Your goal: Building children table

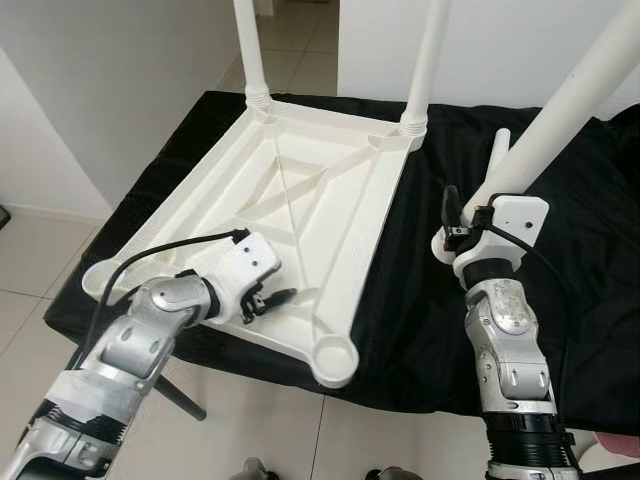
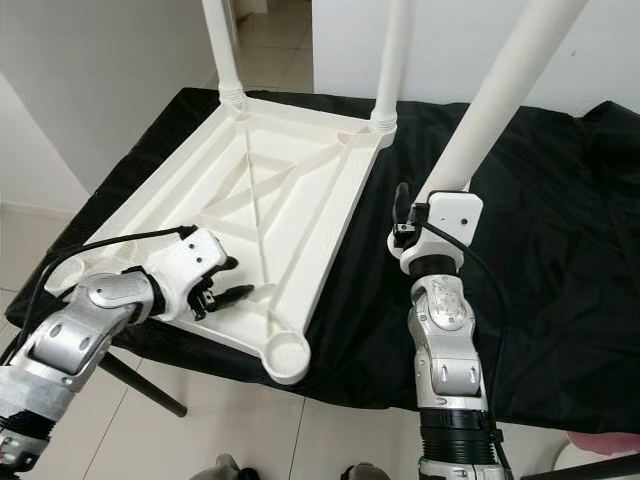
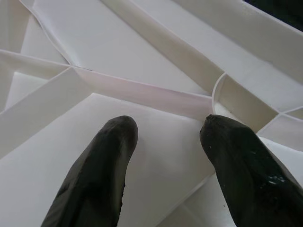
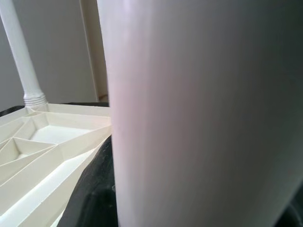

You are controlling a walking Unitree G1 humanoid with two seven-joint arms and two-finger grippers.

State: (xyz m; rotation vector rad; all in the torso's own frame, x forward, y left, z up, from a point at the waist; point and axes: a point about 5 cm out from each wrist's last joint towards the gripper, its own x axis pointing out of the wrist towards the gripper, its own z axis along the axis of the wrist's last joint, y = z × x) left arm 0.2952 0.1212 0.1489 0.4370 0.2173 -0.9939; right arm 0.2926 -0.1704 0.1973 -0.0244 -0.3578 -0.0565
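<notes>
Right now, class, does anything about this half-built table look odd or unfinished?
The upturned white tabletop has legs in its two far corners only; the near-right socket is empty. The right tool holds a third leg tilted above the black cloth, not yet fitted.

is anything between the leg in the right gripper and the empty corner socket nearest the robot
Nothing visible does. The right gripper holds the table leg over bare black cloth, and the open socket lies uncovered; the left gripper moves just over the tabletop beside it.
</notes>
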